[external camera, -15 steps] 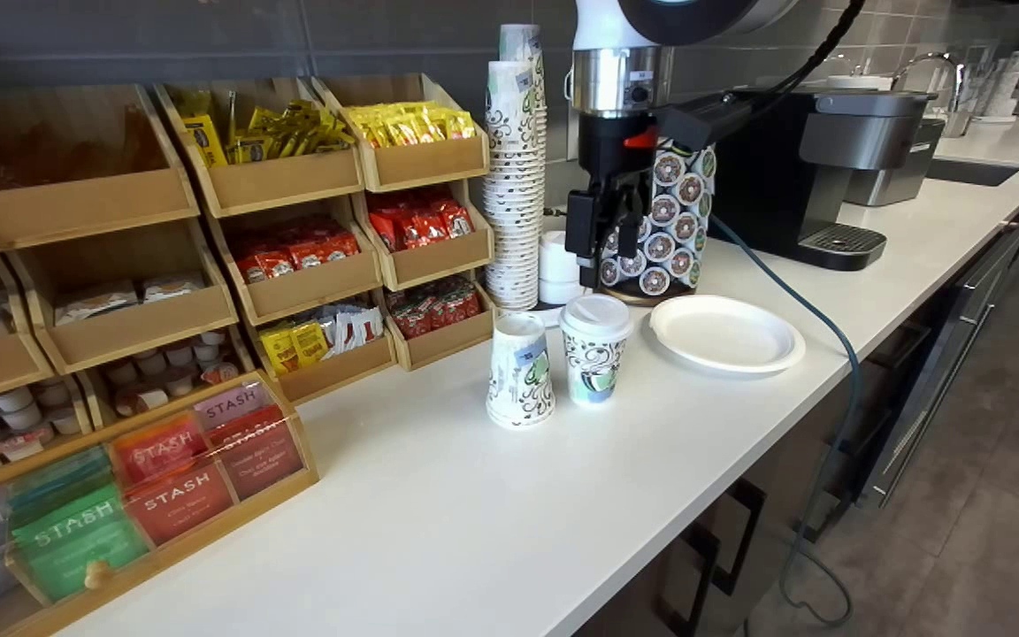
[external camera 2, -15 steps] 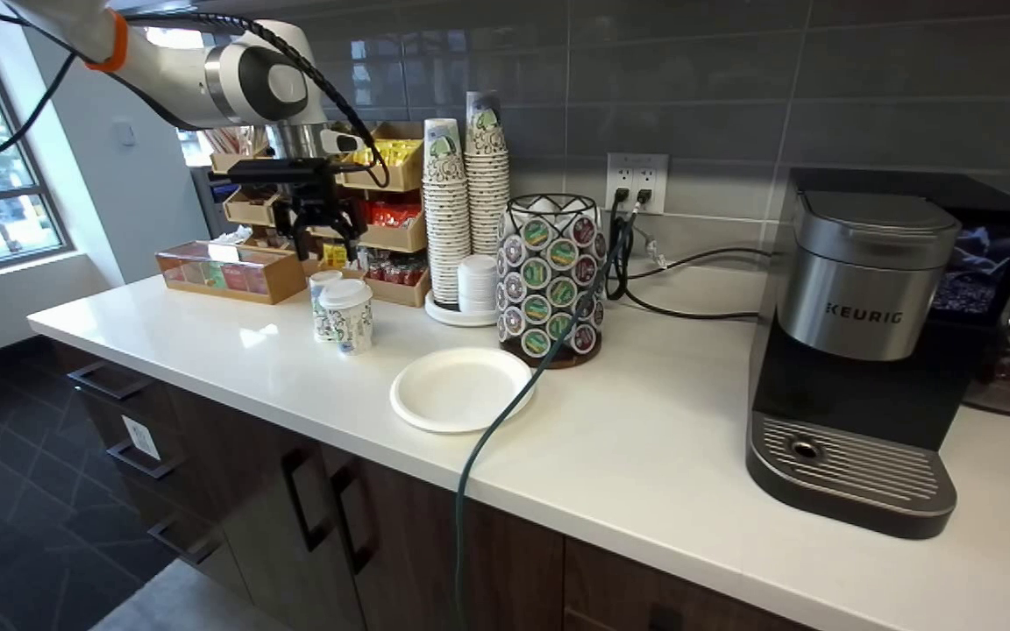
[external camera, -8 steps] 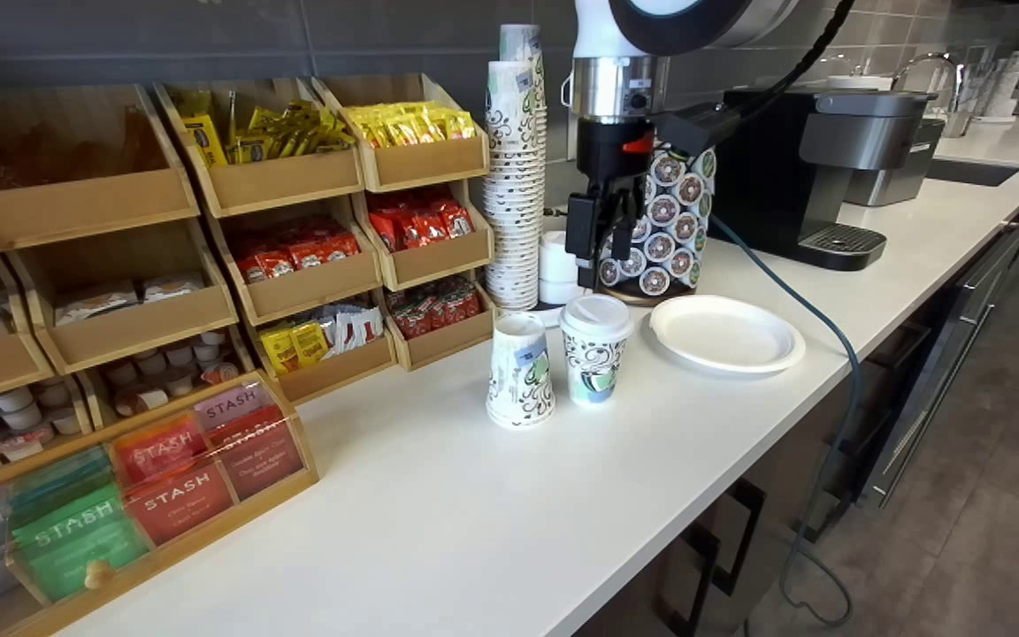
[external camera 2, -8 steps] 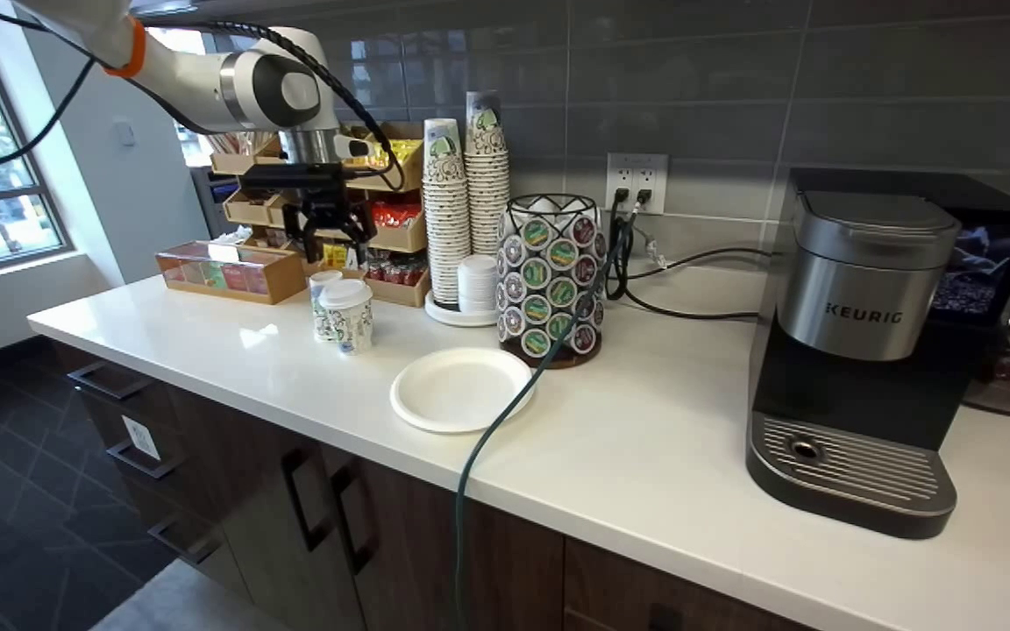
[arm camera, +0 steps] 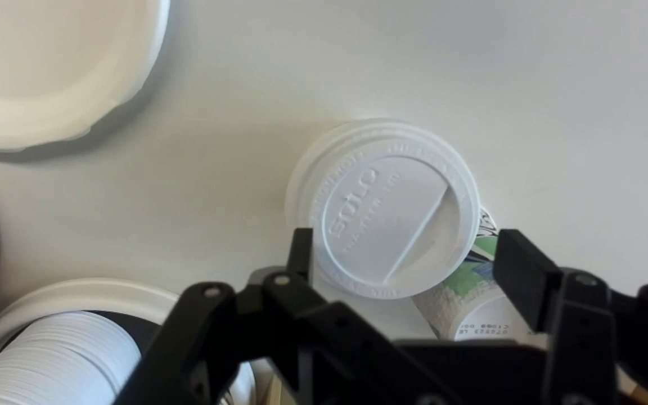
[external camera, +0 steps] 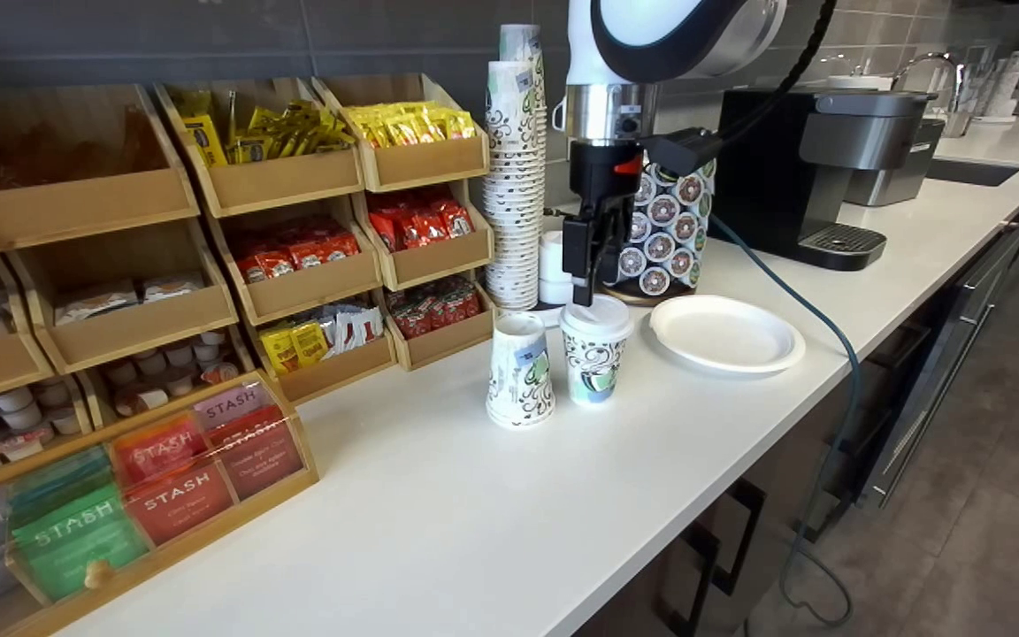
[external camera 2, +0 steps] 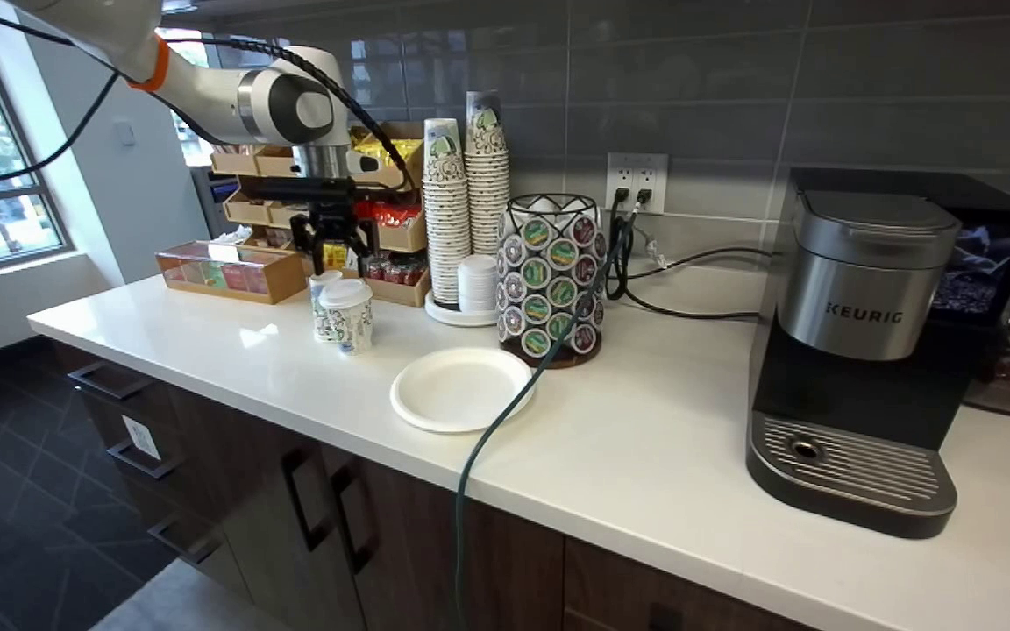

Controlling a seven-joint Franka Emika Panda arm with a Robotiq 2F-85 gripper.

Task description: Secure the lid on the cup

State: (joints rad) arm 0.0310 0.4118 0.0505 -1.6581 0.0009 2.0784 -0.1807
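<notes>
Lowered since earlier frame, I notice: white jointed arm [external camera 2: 233,101] with black two-fingered gripper [arm camera: 406,247], fingers [arm camera: 300,253] spread, holding nothing. Beneath: upright white paper cup with green-teal print [external camera: 593,372], small round white plastic lid [arm camera: 388,211] resting on its mouth; can't tell if snapped. For coming press, I'd judge: lid lies below fingertips, centre slightly beyond their line in wrist view; no long axis.
</notes>
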